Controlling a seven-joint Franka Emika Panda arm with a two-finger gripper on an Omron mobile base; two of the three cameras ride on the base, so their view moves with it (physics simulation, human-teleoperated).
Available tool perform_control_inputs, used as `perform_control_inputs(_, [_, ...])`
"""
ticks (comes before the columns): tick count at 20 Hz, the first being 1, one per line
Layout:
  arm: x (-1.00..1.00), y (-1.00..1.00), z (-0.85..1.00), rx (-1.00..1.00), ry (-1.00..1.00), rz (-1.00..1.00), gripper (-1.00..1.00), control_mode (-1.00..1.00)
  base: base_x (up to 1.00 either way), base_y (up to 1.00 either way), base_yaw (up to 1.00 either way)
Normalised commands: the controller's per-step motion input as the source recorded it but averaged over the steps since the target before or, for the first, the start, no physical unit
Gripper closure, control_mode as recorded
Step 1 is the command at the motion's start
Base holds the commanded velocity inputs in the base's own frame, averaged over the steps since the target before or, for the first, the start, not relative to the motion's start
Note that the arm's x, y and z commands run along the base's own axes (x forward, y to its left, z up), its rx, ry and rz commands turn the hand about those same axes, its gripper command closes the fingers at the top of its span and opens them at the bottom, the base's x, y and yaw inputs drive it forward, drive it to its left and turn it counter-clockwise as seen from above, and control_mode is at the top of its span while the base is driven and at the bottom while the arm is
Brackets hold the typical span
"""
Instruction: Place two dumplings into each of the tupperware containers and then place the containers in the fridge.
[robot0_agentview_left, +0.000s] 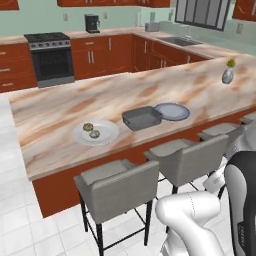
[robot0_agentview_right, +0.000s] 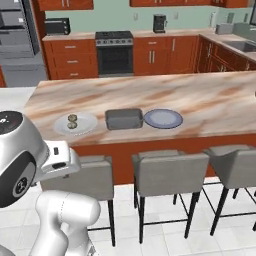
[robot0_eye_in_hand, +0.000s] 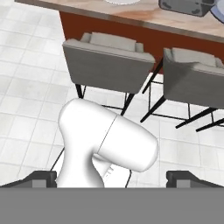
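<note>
Two tan dumplings (robot0_agentview_left: 91, 130) (robot0_agentview_right: 72, 122) lie on a round white plate (robot0_agentview_left: 107, 134) (robot0_agentview_right: 86, 125) on the marble island counter. Right of that plate stands one grey tupperware container (robot0_agentview_left: 142, 118) (robot0_agentview_right: 123, 119) (robot0_eye_in_hand: 186, 5) with nothing in it. The grey fridge (robot0_agentview_right: 17, 45) is at the far left of the room, its shelves showing. My gripper (robot0_eye_in_hand: 111, 179) is held high in front of the bar chairs, well short of the counter. It is open, its dark fingertips (robot0_eye_in_hand: 39, 178) wide apart with nothing between them.
A blue-grey plate (robot0_agentview_left: 172, 111) (robot0_agentview_right: 163, 118) touches the container's right side. Grey bar chairs (robot0_agentview_left: 120, 187) (robot0_agentview_right: 170, 172) (robot0_eye_in_hand: 107, 57) line the counter's near edge between me and the counter. A small vase (robot0_agentview_left: 228, 75) stands far right. The stove (robot0_agentview_left: 48, 57) (robot0_agentview_right: 115, 50) is on the back wall.
</note>
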Motion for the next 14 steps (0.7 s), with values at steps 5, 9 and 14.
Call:
perform_control_inputs(5, [0.0,0.0,0.0,0.0,0.0,0.0,-1.0,1.0,0.02,-0.52,0.19])
perform_control_inputs(9, [0.0,0.0,0.0,0.0,0.0,0.0,-1.0,1.0,0.25,-0.26,0.16])
perform_control_inputs(14, [0.0,0.0,0.0,0.0,0.0,0.0,-1.0,1.0,0.44,-0.17,0.14])
